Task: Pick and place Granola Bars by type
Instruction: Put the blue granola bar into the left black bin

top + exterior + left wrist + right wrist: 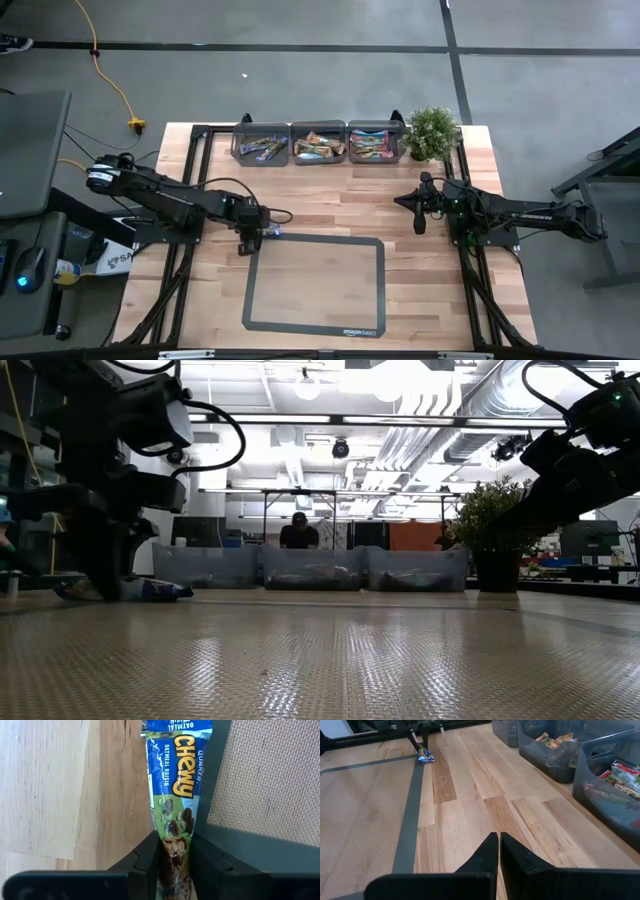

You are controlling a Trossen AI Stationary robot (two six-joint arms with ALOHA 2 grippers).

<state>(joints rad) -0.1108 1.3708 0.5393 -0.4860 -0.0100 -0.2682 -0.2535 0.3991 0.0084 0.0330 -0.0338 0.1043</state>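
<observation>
A blue-wrapped granola bar lies flat along the dark border of the mat, at the mat's far left corner. It also shows in the high view and the low view. My left gripper stands over the middle of it, pointing steeply down, its fingers closed on the bar. My right gripper is shut on nothing and hovers over the right side of the table, far from the bar. My left gripper pinches the bar between its two fingers, one on each long side, near the middle. The fingers come from above and point steeply down. The bar lies flat on the table, one end stretching away from the fingers.
Three clear bins holding more wrapped bars stand in a row at the table's far edge, with a small potted plant to their right. The grey mat fills the table's near middle. A person stands in the room beyond the bins.
</observation>
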